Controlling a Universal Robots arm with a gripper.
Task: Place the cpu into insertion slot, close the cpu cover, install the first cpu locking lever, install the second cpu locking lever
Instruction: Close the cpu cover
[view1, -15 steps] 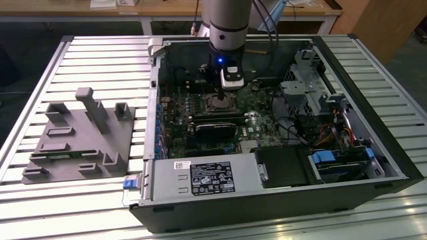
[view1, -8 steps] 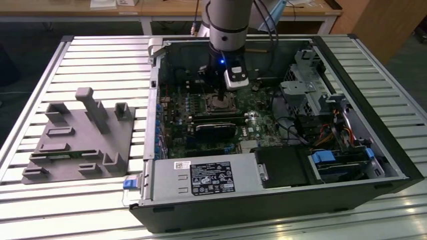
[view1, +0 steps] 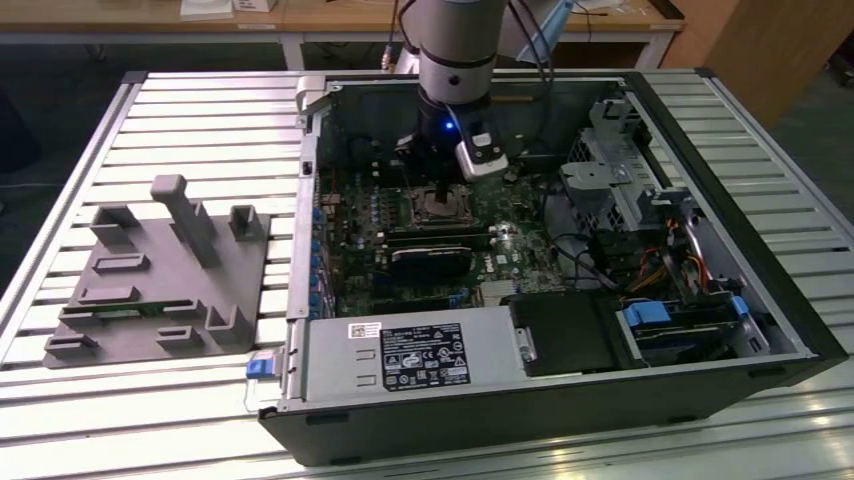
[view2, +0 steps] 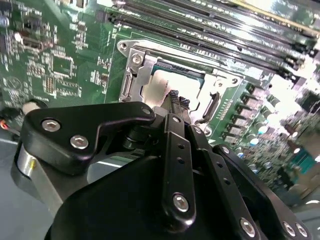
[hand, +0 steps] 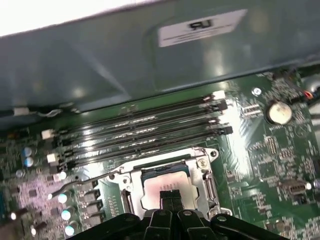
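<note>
The cpu (hand: 161, 183) lies flat in the insertion slot (hand: 129, 200), its pale metal face showing. The silvery cpu cover (hand: 202, 172) lies down around it as a frame. My gripper (hand: 172, 196) stands straight over the chip with its black fingers (hand: 166, 197) pressed together, tips at or just above the chip's face. In the second wrist view the same gripper (view2: 176, 98) points at the cpu (view2: 159, 82) inside the cover (view2: 145, 64). A thin metal locking lever (hand: 90, 180) sticks out sideways from the socket. In the exterior view the gripper (view1: 435, 192) hangs over the slot (view1: 443, 208).
Long black memory slots (hand: 145, 130) run between the socket and the case wall (hand: 125, 60). A coin battery (hand: 280, 112) sits on the board. The power supply (view1: 414, 355) and a drive cage (view1: 627, 190) crowd the case. A grey fixture (view1: 160, 280) lies at the exterior view's left.
</note>
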